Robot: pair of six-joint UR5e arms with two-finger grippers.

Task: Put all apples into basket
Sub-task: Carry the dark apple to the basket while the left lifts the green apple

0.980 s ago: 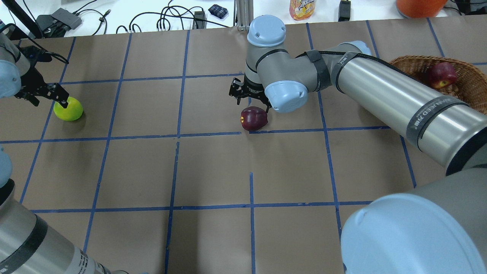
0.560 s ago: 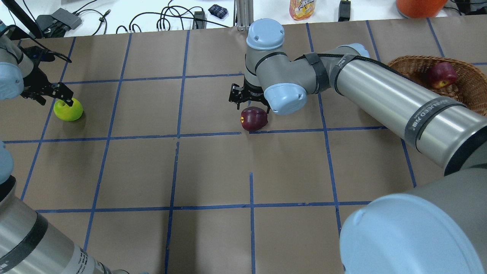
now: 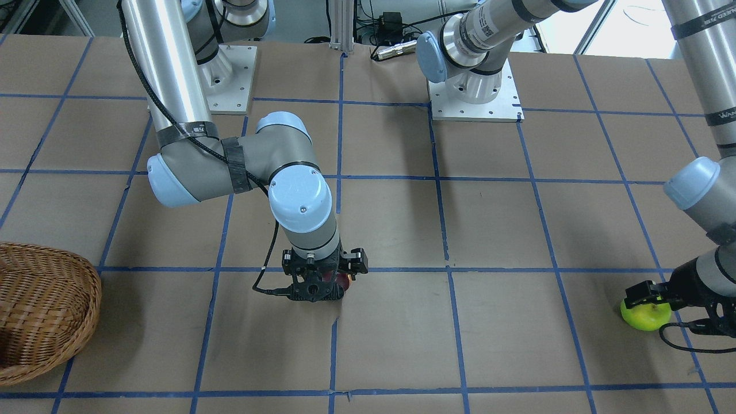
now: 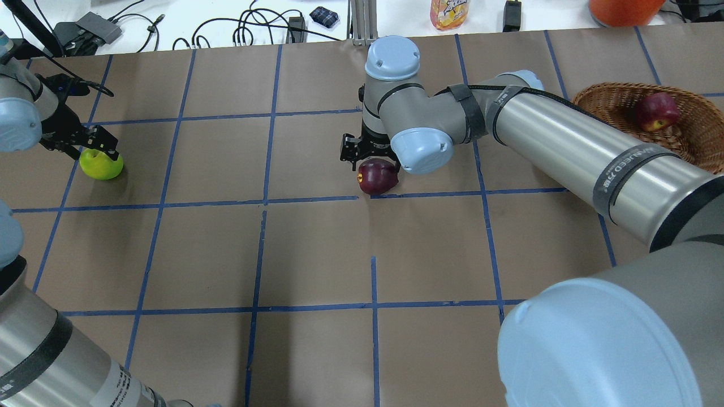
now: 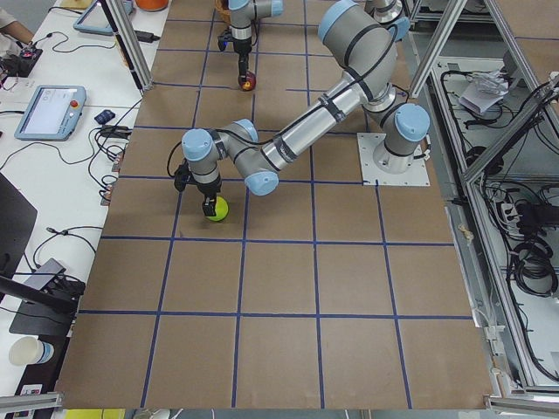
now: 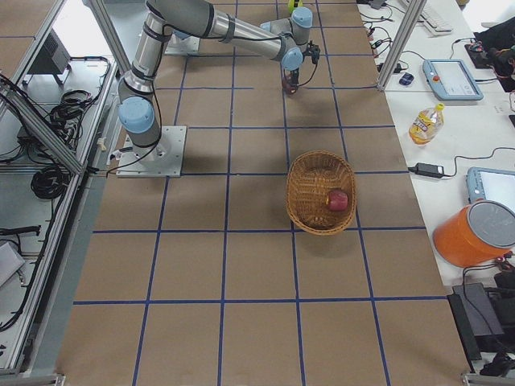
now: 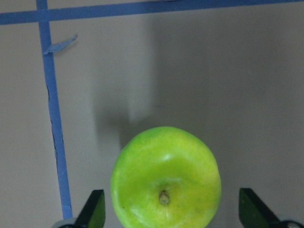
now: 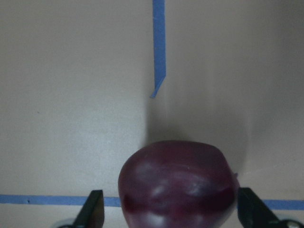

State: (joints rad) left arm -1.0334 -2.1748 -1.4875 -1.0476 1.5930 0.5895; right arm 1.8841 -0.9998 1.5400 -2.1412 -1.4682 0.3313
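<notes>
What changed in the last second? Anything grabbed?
Both arms came down: the right gripper now straddles the maroon apple, the left gripper the green apple. Both open, nothing grasped. All three apples stayed put, the red apple in the basket.

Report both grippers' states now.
Left gripper: open, fingers astride the green apple.
Right gripper: open, fingers astride the maroon apple.
</notes>
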